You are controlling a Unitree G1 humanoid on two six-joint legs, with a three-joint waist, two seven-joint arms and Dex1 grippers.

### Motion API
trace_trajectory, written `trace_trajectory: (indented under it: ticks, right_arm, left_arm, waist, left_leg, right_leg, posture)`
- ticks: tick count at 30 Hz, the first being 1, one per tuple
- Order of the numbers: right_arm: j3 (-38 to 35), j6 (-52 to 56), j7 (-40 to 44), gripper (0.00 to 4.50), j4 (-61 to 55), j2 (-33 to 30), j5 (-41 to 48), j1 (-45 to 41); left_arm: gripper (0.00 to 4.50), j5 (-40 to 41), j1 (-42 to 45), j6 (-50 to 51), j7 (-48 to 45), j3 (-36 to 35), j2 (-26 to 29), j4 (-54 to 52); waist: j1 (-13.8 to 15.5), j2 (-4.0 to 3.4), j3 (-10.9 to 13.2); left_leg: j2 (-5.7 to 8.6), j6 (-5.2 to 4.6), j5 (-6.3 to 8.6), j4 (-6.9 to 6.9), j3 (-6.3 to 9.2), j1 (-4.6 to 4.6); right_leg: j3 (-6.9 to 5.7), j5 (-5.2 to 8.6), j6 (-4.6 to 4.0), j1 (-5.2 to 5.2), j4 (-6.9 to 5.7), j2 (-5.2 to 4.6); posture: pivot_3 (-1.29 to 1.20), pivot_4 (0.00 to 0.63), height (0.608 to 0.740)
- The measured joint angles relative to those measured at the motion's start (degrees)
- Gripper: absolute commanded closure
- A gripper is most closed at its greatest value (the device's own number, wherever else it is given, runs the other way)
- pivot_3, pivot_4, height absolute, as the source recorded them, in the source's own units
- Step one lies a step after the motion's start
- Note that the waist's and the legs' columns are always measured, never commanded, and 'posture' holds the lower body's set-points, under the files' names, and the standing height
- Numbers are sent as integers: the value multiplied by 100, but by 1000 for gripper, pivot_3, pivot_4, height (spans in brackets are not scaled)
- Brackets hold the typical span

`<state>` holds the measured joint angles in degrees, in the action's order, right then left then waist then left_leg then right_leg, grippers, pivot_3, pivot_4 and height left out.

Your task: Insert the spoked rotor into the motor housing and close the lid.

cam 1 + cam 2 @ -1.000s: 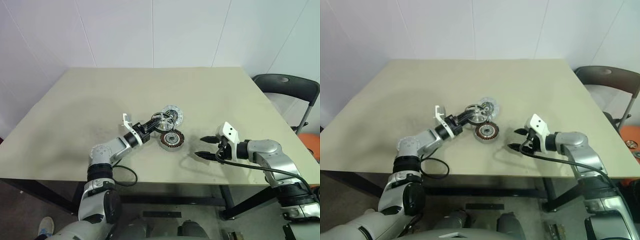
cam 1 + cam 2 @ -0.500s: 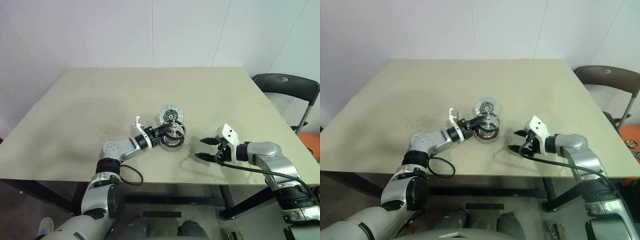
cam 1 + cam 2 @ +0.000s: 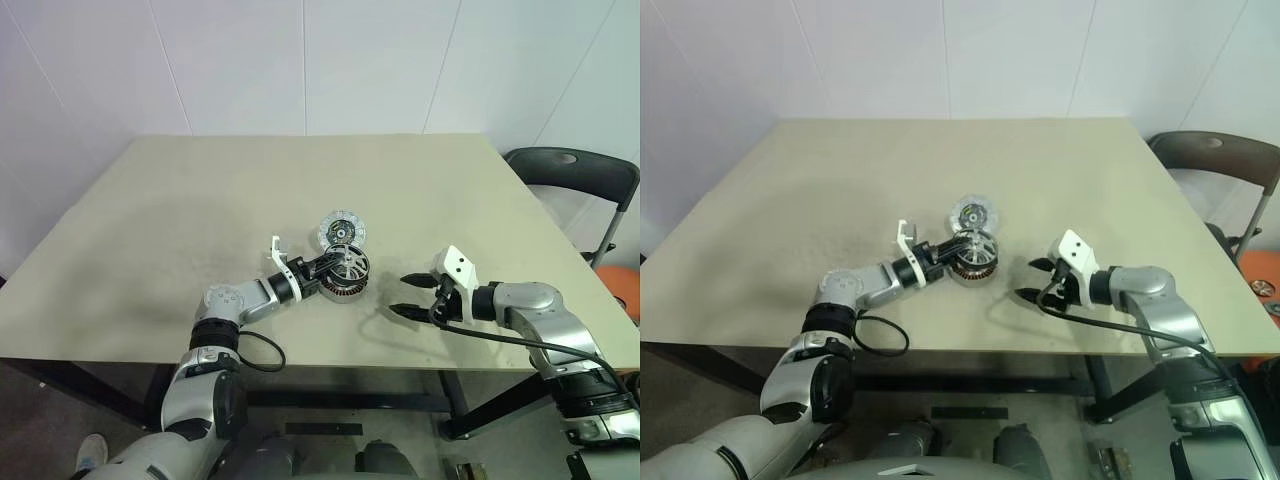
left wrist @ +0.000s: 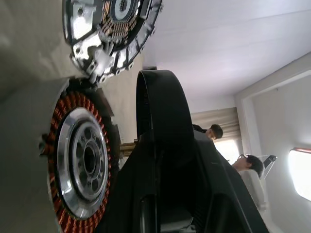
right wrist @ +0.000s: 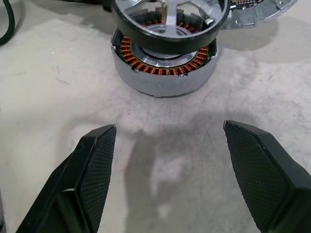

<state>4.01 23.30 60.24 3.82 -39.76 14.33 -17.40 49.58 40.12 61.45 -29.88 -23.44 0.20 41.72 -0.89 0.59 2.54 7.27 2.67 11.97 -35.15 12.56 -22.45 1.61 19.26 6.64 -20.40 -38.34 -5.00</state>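
The motor housing, a round disc with copper-brown windings around a silvery centre, lies on the table near its middle. My left gripper is shut on the spoked rotor, a ring with slim silvery spokes. The rotor hangs tilted just over the housing; the right wrist view shows the rotor overlapping the housing's top. Whether they touch I cannot tell. The lid, silver-white with a dark hub, lies flat just behind the housing. My right gripper stands open to the right of the housing, with nothing between its fingers.
The beige table stretches wide to the left and behind the parts. A dark chair stands past the table's right edge. The left arm's cable hangs near the front edge.
My left gripper has carried the rotor from beside the lid toward the front and right, so that it is now over the housing. The right arm has stayed still.
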Motion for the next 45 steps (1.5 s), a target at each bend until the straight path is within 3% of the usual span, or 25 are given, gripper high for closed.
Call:
trace_trajectory:
  ticks: [45]
  right_arm:
    - [5,92,-82,781,-147,37,-3,67]
  left_arm:
    - [4032,-233,-5,-259,-58,-25,-72,253]
  waist:
    - [7,0,-1]
  left_leg:
    - [-1,0,0,-1,-1,2]
  right_leg:
    - [0,0,0,0,1,0]
  posture:
    - [0,0,740]
